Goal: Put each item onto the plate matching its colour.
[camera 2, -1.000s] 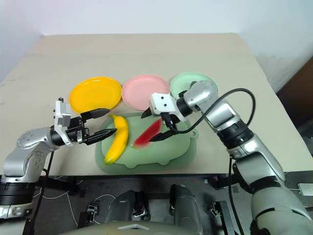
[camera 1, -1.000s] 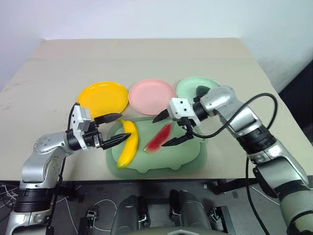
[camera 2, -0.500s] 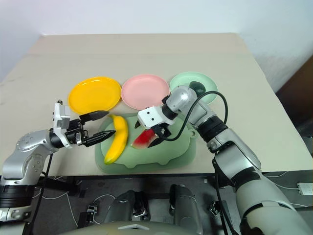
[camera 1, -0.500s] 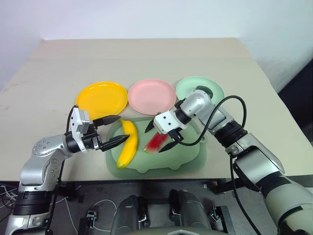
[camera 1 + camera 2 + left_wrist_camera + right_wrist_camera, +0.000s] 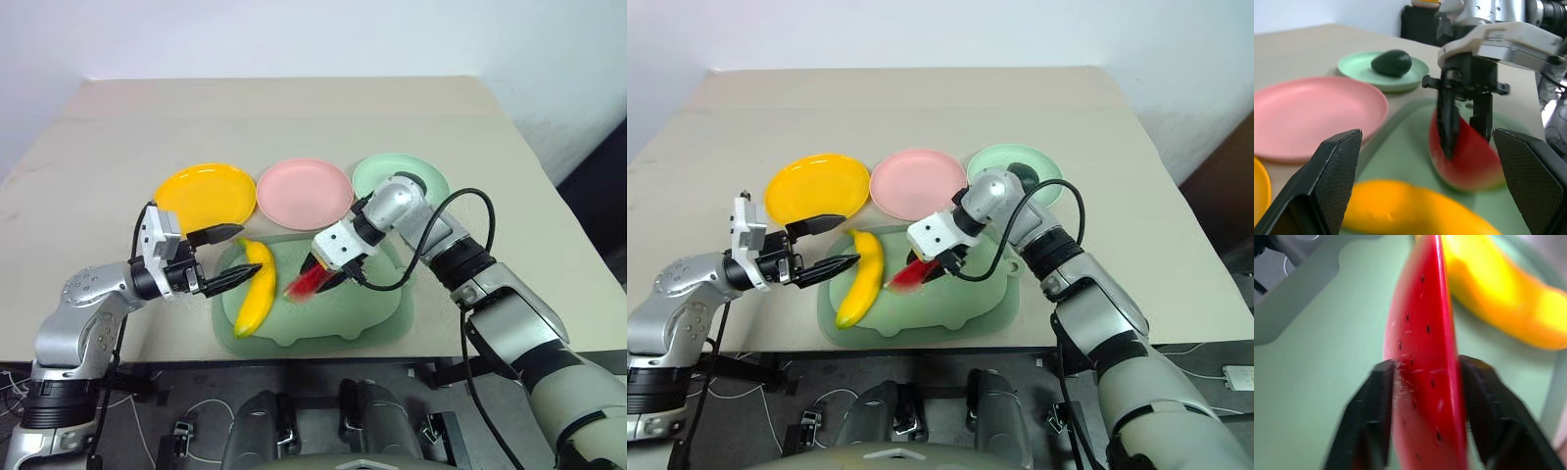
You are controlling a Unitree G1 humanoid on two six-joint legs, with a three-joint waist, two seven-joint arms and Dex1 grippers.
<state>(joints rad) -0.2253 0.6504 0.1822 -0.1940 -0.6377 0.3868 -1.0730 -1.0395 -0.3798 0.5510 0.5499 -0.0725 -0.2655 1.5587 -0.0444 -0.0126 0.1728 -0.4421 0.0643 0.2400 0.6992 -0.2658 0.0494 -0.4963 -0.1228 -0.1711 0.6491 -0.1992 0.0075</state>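
You see right gripper (image 5: 323,277) fingers pinching flat seeded watermelon wedge (image 5: 1464,152) over smooth green board (image 5: 377,318) centre. Left gripper (image 5: 223,257) spread wide, empty; curved glossy banana (image 5: 254,291) at its 3 o'clock.

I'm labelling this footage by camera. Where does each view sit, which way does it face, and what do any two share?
Head views: look forward and down over the table; both arms show.
Left wrist view: looks level between the open left tool at the watermelon, avocado and pink plate.
Right wrist view: looks down along the right tool, shut on the watermelon, over the green board.
Shared: both wrist views show the watermelon and banana.
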